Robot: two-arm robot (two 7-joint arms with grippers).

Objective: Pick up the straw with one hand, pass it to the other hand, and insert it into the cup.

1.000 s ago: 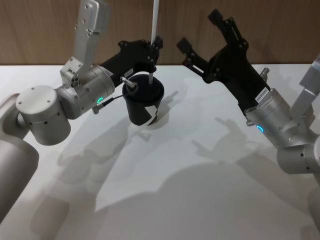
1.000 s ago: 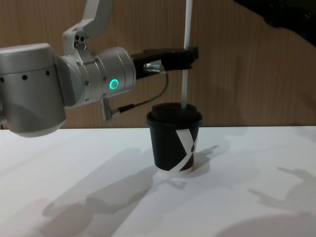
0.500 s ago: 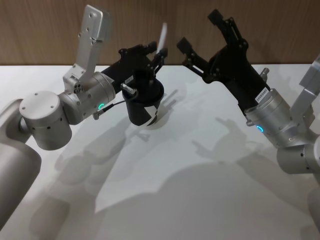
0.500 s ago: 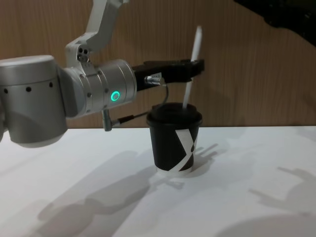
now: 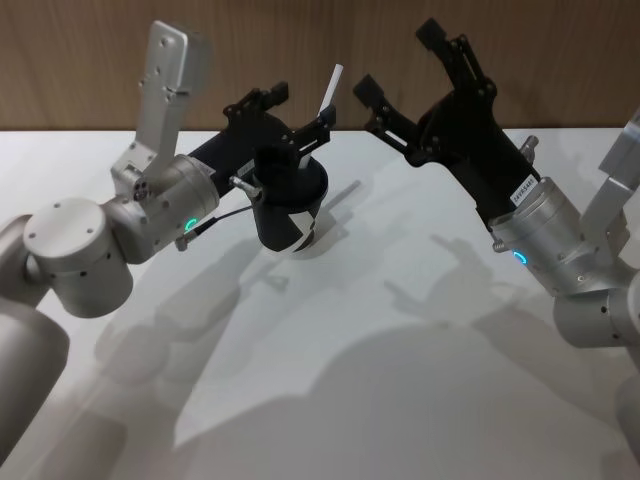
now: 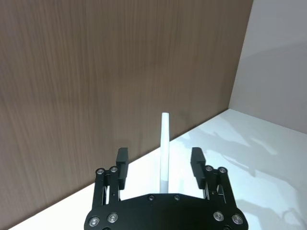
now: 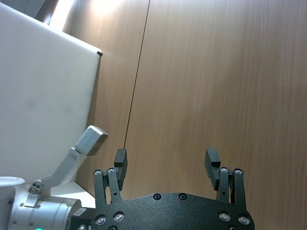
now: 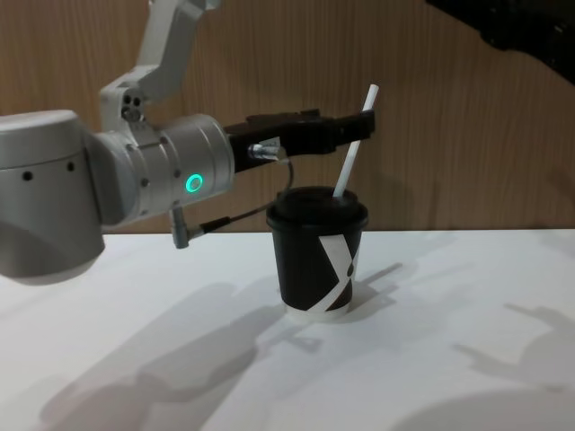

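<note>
The black cup (image 5: 290, 212) (image 8: 316, 260) stands upright on the white table at the back left of centre. The white straw (image 5: 330, 88) (image 8: 367, 101) sticks out of its lid, leaning to the right. My left gripper (image 5: 300, 107) (image 8: 346, 126), with the silver green-lit wrist, is open just above the lid. Its fingers (image 6: 122, 160) stand on either side of the straw (image 6: 164, 143) without touching it. My right gripper (image 5: 398, 62) (image 7: 165, 163) hangs open and empty in the air to the right of the cup, pointing at the back wall.
The white table (image 5: 400, 380) spreads in front of and to the right of the cup. A wooden wall (image 5: 560, 60) closes the back. The left arm's silver elbow (image 5: 75, 240) hangs low at the left.
The left gripper has opened and let go of the straw. The straw has dropped deeper into the cup and tipped from upright to a rightward lean.
</note>
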